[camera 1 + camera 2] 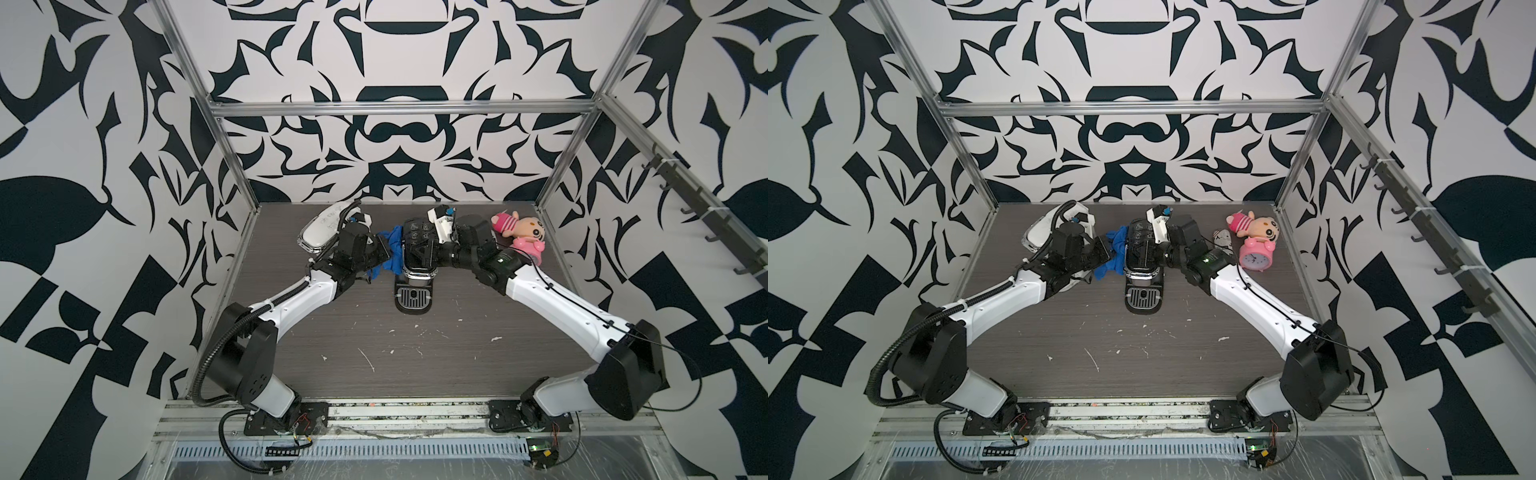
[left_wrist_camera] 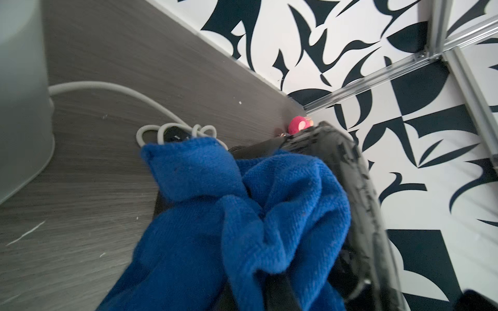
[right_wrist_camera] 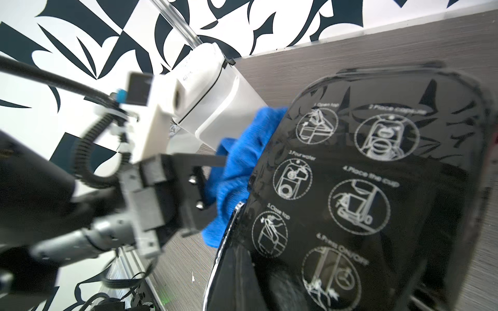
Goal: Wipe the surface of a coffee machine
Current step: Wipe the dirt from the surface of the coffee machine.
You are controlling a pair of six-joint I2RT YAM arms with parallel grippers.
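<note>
Coffee machine (image 1: 415, 257) at mid-table. Left gripper (image 1: 384, 250) clamps blue cloth (image 1: 388, 245) against its left flank. Right gripper (image 1: 1166, 254) pinched closed at its right flank. White appliance (image 1: 322, 232) beyond the left arm. Coiled cord (image 2: 175, 132) behind the machine. Plush doll (image 1: 521, 226) and pink clock (image 1: 1256, 255) beyond the right arm.

blue cloth (image 1: 392, 245), black coffee machine (image 1: 417, 253), pink clock (image 1: 1258, 253)

The left pincer (image 1: 386, 251) is gripping a blue cloth (image 1: 394, 243) against the coffee machine (image 1: 415, 270), which is standing on the surface (image 1: 415, 357); the right pincer (image 1: 435, 250) is meeting its opposite side.
</note>
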